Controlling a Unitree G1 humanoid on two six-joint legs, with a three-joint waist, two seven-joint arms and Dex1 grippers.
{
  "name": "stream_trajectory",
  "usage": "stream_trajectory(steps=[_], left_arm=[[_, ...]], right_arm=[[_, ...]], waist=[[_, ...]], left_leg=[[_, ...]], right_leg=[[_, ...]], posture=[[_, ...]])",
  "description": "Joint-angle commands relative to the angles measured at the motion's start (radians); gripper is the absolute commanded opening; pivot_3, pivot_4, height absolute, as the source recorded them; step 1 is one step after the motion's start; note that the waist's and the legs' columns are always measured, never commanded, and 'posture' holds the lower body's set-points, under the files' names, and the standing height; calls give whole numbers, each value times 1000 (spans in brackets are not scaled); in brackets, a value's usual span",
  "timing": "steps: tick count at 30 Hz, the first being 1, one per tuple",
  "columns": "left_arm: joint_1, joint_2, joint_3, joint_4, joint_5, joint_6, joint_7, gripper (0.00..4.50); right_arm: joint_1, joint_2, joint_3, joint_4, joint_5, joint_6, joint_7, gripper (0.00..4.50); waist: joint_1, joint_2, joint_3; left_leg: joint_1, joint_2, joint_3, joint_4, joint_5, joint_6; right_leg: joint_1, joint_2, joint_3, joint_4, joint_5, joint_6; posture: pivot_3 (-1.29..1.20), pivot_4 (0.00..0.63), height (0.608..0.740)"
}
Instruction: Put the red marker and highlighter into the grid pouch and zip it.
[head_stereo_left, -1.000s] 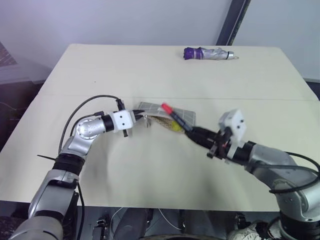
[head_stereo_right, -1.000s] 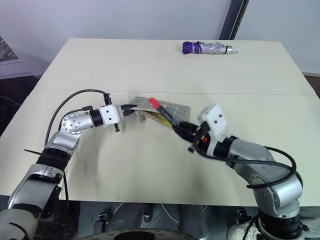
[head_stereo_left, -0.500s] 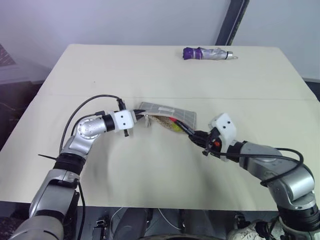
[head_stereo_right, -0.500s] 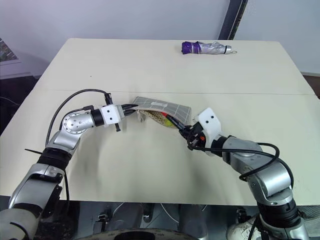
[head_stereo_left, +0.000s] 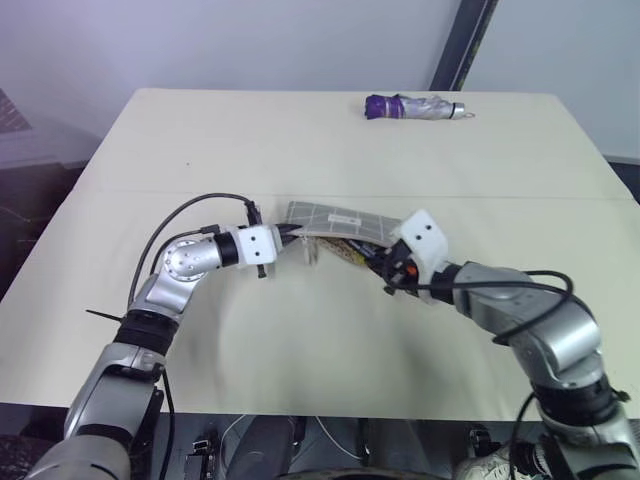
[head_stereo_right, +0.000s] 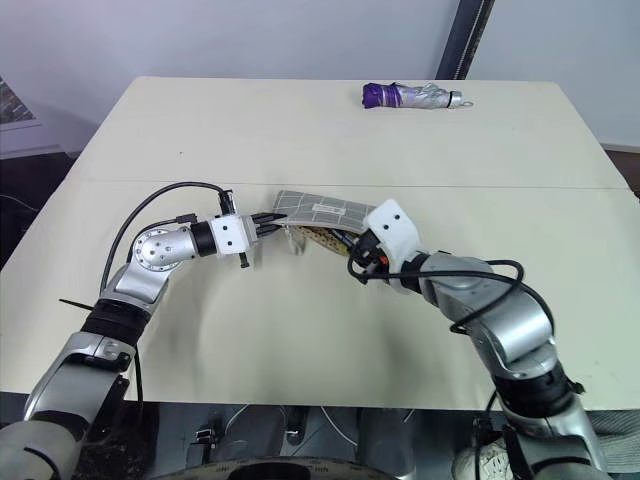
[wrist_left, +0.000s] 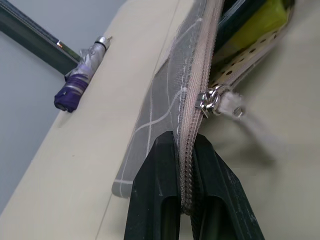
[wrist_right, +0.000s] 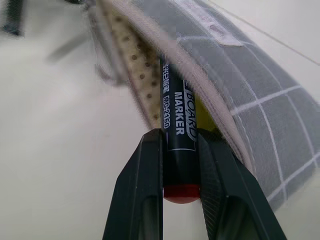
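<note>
- Head views: left hand (head_stereo_left: 290, 234) clenched on the zipper edge of the grid pouch (head_stereo_left: 340, 219), mouth held open toward 5 o'clock; right hand (head_stereo_left: 383, 266) nearer the mouth.
- Left wrist view: one highlighter (wrist_left: 257, 22) lodged inside.
- Right wrist view: one red marker (wrist_right: 177, 125) gripped, long axis into the opening at 12 o'clock.

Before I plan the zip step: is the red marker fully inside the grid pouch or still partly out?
Partly out. The red marker has its front end in the grid pouch mouth; its rear end sits between the right gripper fingers, outside.
</note>
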Motion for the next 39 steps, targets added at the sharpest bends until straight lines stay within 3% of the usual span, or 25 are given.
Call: stream_trajectory(steps=[1,7,16,24,31,36,39], left_arm=[[9,0,-6,-61,-15,-6,-2,0],[11,-2,-4,-88,-48,-2,-19,0],[19,1,23,-125,-158,51,-79,0],[7,17,36,-99,-162,70,-86,0],[0,13,42,-81,-156,115,-67,0],[-8,4,70,-110,-222,251,-89,0],[-12,-7,87,-147,-276,355,-108,0]], right_arm=[[-55,26,30,26,-49,-20,-34,409],[-98,-114,248,73,-226,-211,55,409],[-96,-103,281,149,-363,-331,62,409],[-44,-118,174,114,-347,-421,125,4257],[3,-138,114,51,-320,-392,174,4257],[9,-54,-96,-55,-110,-252,213,4257],[31,-37,-159,-114,-1,-206,255,4257]], waist=[[0,0,0],[0,1,0],[-3,0,0],[-1,0,0],[0,0,0],[-1,0,0],[0,0,0]], left_leg=[[0,0,0,0,0,0],[0,-1,0,0,0,0],[0,-1,0,0,0,0],[0,-1,0,0,0,0],[0,-1,0,0,0,0],[0,-1,0,0,0,0],[0,0,-1,0,0,0]], right_leg=[[0,0,0,0,0,0],[0,1,0,0,0,0],[0,1,0,0,0,0],[0,1,0,0,0,0],[0,1,0,0,0,0],[0,1,0,0,0,0],[0,2,0,0,0,0]], posture=[[0,150,740],[0,150,740],[0,150,740],[0,150,740],[0,150,740],[0,150,740],[0,150,740]])
